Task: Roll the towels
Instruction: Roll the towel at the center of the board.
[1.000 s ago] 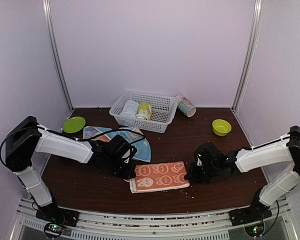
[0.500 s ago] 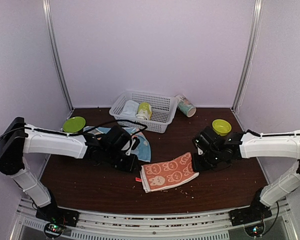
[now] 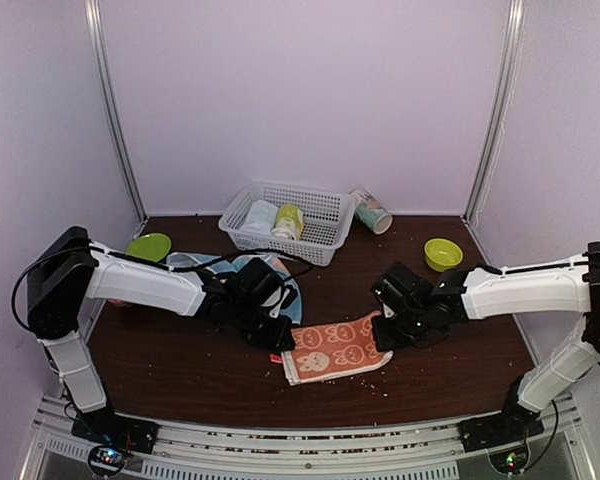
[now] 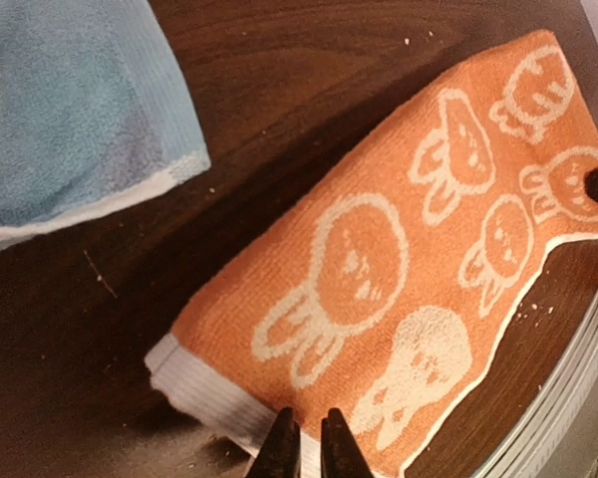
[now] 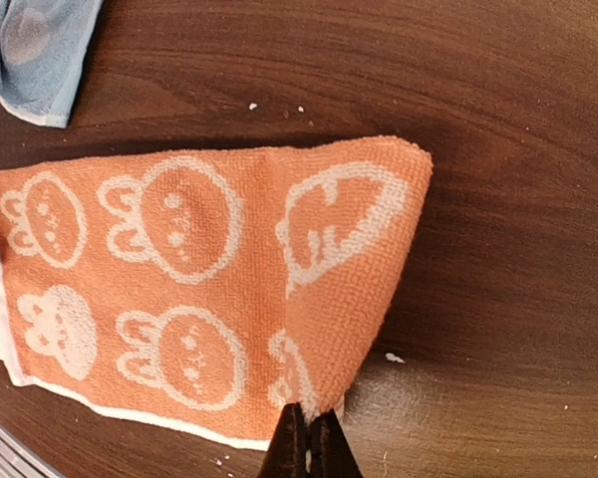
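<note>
The peach-orange towel (image 3: 338,348) with white rabbit prints lies folded on the table, tilted, its right end raised and curled over. My right gripper (image 3: 380,335) is shut on that folded right corner (image 5: 324,393), with fabric pinched between the tips (image 5: 309,428). My left gripper (image 3: 280,345) hovers over the towel's white-hemmed left corner (image 4: 214,398). Its jaws (image 4: 304,438) stand a thin slit apart, and whether they pinch the hem I cannot tell. The light blue towel (image 3: 292,298) lies spread behind my left arm, partly hidden by it.
A white basket (image 3: 325,240) at the back holds a pale rolled towel and a yellow-green one. A green plate (image 3: 148,248) sits at the left and a green bowl (image 3: 443,254) at the right. A paper cup (image 3: 371,211) lies on its side beside the basket.
My right gripper carried the towel's right end up and slightly rightward, tilting and folding it. My left gripper let go, pulled back, then returned to the towel's left corner.
</note>
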Available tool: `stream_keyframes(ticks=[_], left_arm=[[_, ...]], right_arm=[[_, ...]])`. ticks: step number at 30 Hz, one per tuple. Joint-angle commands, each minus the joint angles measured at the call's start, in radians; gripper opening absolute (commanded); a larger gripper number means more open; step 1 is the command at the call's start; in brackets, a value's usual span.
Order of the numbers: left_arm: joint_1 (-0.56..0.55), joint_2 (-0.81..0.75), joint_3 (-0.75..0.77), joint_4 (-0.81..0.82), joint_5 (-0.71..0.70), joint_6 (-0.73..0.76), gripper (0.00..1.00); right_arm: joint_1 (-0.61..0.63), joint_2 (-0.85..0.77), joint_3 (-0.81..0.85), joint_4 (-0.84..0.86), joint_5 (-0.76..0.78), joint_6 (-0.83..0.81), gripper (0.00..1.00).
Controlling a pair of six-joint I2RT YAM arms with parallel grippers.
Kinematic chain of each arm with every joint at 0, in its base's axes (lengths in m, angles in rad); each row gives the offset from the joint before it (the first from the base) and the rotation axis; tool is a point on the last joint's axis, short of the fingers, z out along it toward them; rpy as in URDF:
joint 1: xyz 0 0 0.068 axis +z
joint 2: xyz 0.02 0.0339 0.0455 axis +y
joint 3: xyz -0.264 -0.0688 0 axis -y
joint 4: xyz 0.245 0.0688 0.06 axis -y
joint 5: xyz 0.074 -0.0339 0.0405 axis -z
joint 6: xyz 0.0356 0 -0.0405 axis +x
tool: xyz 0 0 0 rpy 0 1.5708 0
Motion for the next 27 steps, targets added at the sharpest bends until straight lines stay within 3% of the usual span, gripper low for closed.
stream_keyframes(ticks=[1,7,27], left_arm=[[-0.01,0.037,0.029,0.048,0.022,0.013,0.07],[-0.01,0.052,0.005,0.058,0.016,0.01,0.0],[-0.012,0.053,-0.017,0.075,0.017,-0.002,0.0]], right_arm=[[0.02,0.012,0.043,0.025,0.029,0.029,0.0],[0.05,0.041,0.068,0.03,0.013,0.027,0.0],[0.092,0.149,0.03,0.196,-0.16,0.076,0.0]])
